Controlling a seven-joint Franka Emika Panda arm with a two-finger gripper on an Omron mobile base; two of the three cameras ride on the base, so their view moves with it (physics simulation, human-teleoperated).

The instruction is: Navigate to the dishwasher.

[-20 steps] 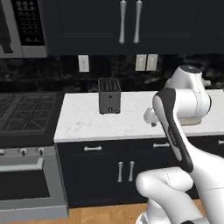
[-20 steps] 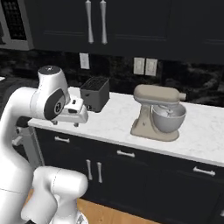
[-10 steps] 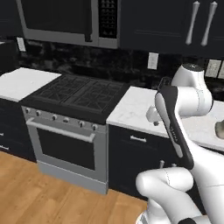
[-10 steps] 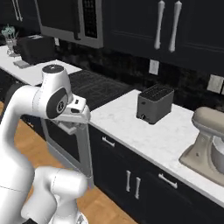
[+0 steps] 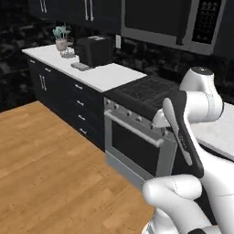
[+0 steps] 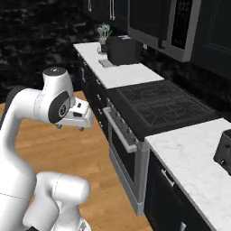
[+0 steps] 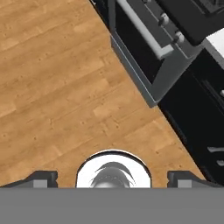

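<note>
The dishwasher is out of view; no flat black panel with a long bar handle shows along this run of cabinets. My gripper (image 6: 70, 127) hangs folded in close to the arm, above the wooden floor and left of the oven front. In the hand view the gripper (image 7: 112, 178) points down at the floor with its two dark fingertips (image 7: 41, 178) far apart at the bottom corners. It is open and holds nothing.
A silver oven (image 5: 137, 141) with knobs and a bar handle stands just ahead, under a black cooktop (image 6: 158, 106) and a microwave (image 5: 169, 18). Black drawers with short handles run left under a white counter (image 5: 103, 75) carrying a black appliance (image 5: 93, 50) and a plant (image 5: 61, 39). Wooden floor (image 5: 45, 160) lies open to the left.
The whole picture has shifted: the camera swung left along the counter, so the oven now sits centre-right and the far left counter has come into view. The arm keeps its pose.
</note>
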